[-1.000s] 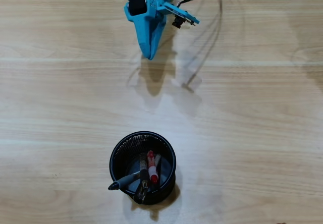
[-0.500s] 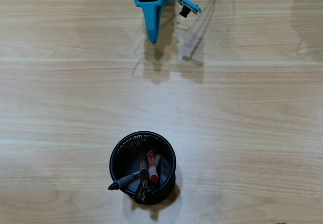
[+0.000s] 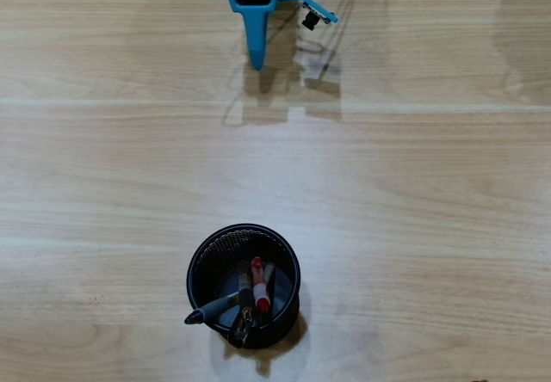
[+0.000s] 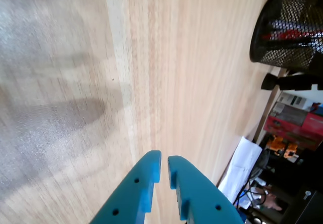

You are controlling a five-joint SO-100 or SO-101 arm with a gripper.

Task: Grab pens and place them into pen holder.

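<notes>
Pale wooden bench (image 3: 413,184); black mesh pen holder (image 3: 200,266) holds the pens (image 3: 257,286); blue claw (image 4: 164,159) clenched, empty, well apart.

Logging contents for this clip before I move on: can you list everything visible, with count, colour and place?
pen holder: one, black wire mesh, near the bottom of the overhead view.
pens: inside the pen holder, one red and clear, the others dark; at least three show, exact count unclear. One dark pen pokes out over the rim.
table: one, light wood grain, no loose pens on it.
clutter: red box and other items beyond the table edge, in the wrist view.
gripper: one, blue, at the top of the overhead view, jaws nearly together, holding nothing.
</notes>
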